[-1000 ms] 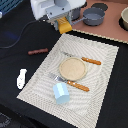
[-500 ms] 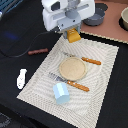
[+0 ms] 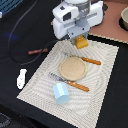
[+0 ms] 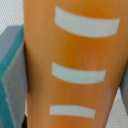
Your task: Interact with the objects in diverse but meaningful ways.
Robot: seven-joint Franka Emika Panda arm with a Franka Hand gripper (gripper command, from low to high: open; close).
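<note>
My gripper (image 3: pixel 80 39) is shut on the ridged orange-yellow block (image 3: pixel 81 43) and holds it just over the far edge of the striped placemat (image 3: pixel 105 75). The block (image 4: pixel 72 65) fills the wrist view, orange with pale ridges, and a teal-grey finger pad (image 4: pixel 12 70) presses its side. A thin dark-brown stick (image 3: pixel 37 51) lies on the dark table at the exterior view's left. A white bone-shaped piece (image 3: pixel 21 78) lies nearer on that side. The light blue faceted cup (image 3: pixel 61 93) stands on the mat's near part.
A round tan plate (image 3: pixel 73 68) sits mid-mat between an orange-handled knife (image 3: pixel 91 61) and an orange-handled fork (image 3: pixel 71 83). A beige bowl (image 3: pixel 124 18) stands at the far right. A black cable (image 3: pixel 22 30) loops across the far left of the table.
The gripper, with the block in it, has moved toward the exterior view's right and lower in the picture, from beyond the mat to its far edge.
</note>
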